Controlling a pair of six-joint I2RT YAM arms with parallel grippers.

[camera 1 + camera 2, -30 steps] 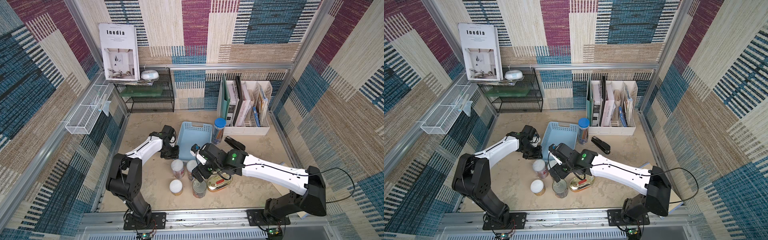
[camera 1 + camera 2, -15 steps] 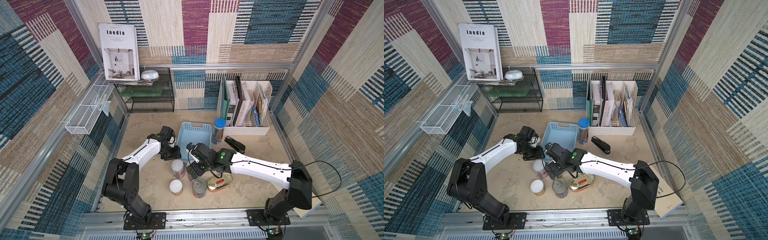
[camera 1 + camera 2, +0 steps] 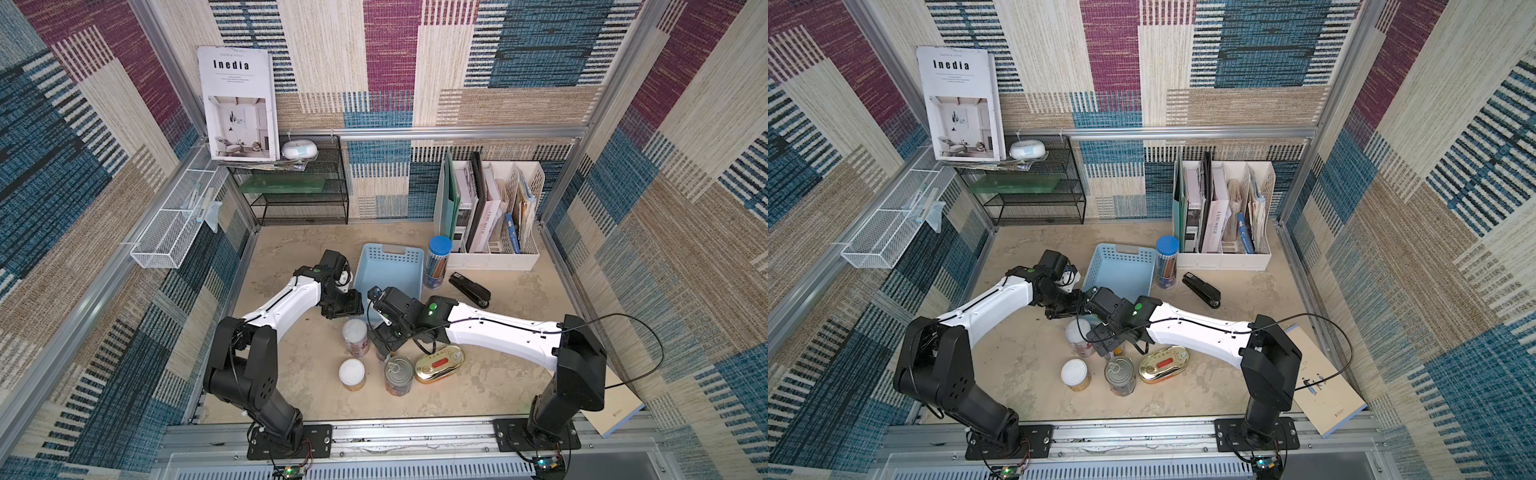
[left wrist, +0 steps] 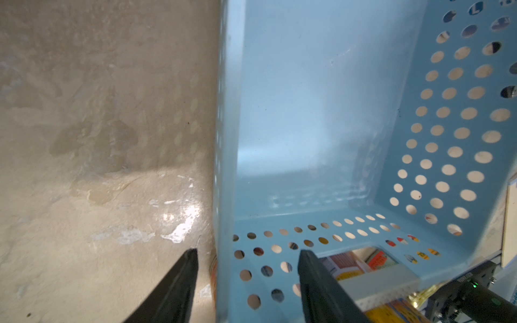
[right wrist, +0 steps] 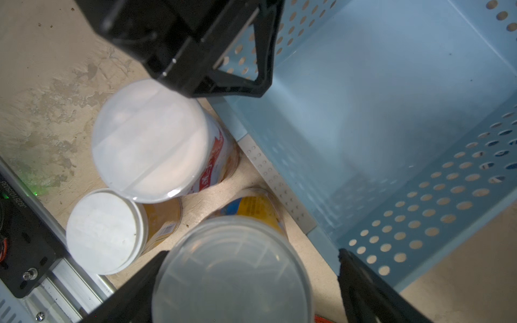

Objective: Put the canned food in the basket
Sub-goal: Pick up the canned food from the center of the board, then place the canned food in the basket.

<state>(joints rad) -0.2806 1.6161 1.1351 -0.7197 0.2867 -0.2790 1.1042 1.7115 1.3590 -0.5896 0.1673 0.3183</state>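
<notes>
— The right gripper (image 5: 251,253) stands wide around the orange-yellow can (image 5: 232,279); the empty basket (image 5: 391,195) lies at its twelve o'clock.
— It should centre before closing; the left gripper (image 4: 248,251), parted, straddles the basket wall.

The work surface is a mottled beige slab (image 3: 498,386) filling the lower centre of both top views. At frame centre it carries a light blue basket (image 3: 390,250), with a blue-lidded pencil cylinder (image 3: 437,262), a black stapler (image 3: 469,289) and a white file organizer (image 3: 490,259) to its right, and a black mesh shelf (image 3: 299,195) at upper left. Below the basket stand a pink can (image 3: 355,336), a short yellow can (image 3: 352,373), a silver tin (image 3: 399,374) and a flat gold oval tin (image 3: 439,363).
</notes>
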